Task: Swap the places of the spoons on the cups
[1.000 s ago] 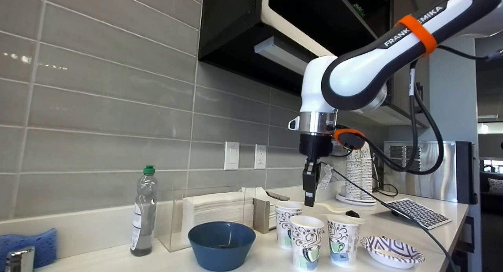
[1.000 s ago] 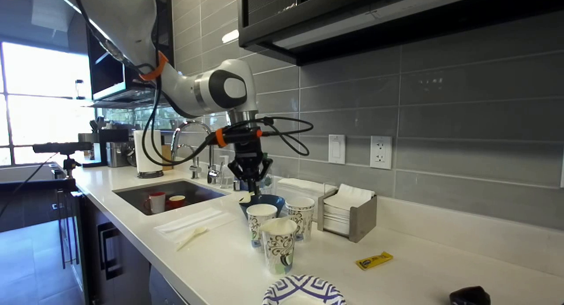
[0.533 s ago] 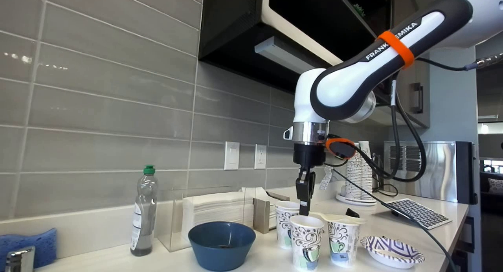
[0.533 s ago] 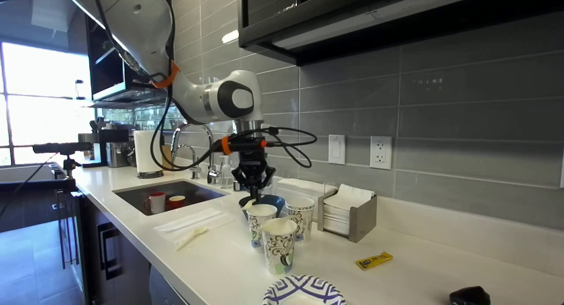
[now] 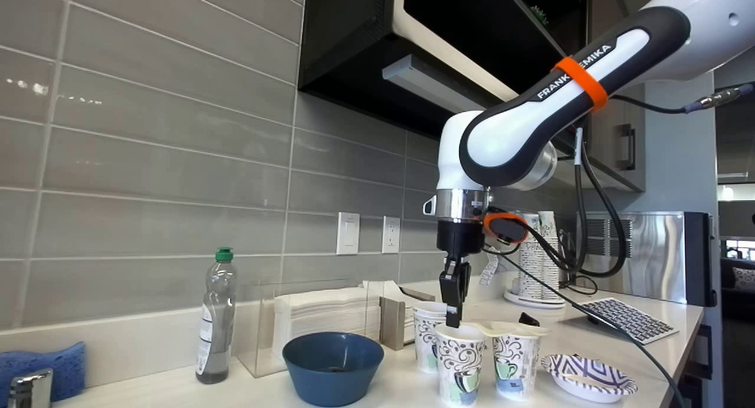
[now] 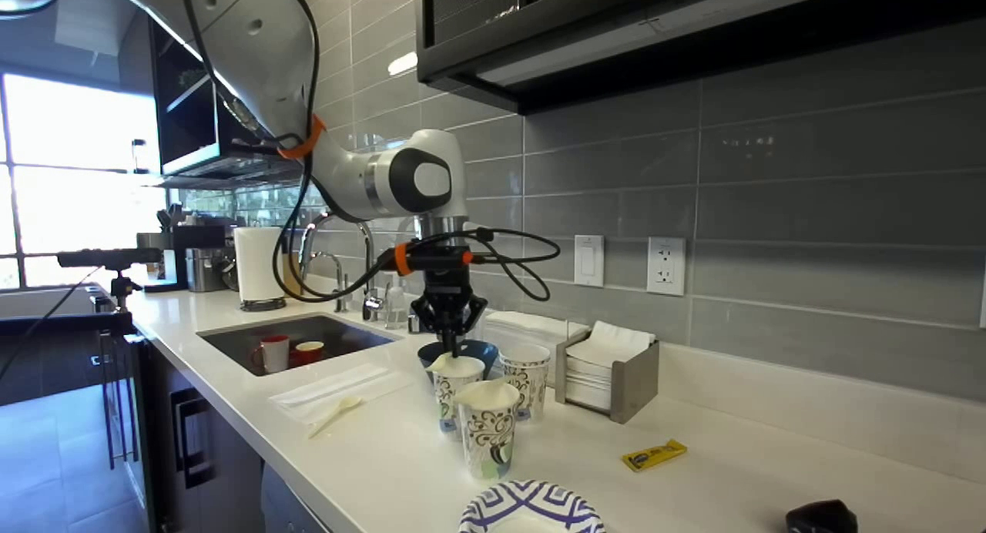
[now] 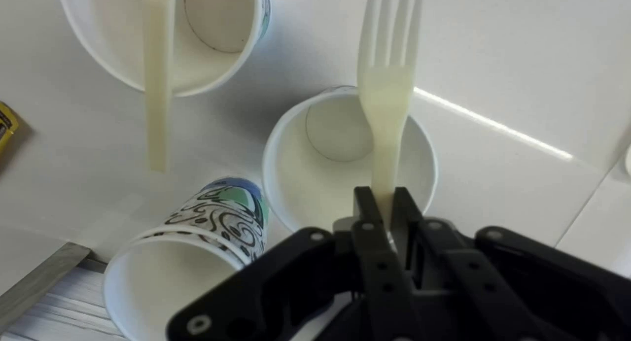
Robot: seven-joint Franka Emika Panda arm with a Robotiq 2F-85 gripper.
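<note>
in an exterior view i look slightly down and slantwise along the wall (image 5: 159,178), the bowl (image 5: 331,384) left of the cup (image 5: 461,367) under the gripper (image 5: 453,321), the dish (image 5: 596,375) right of that cup. in an exterior view i face the opposite way along the wall, the dish before the cup, the bowl behind it and the sink (image 6: 343,339) beyond. both stand well back and share cup, bowl, dish, wall and arm (image 5: 519,128). my wrist view is nearest, looking steeply down into the cup from close above, sharing it with both.
</note>
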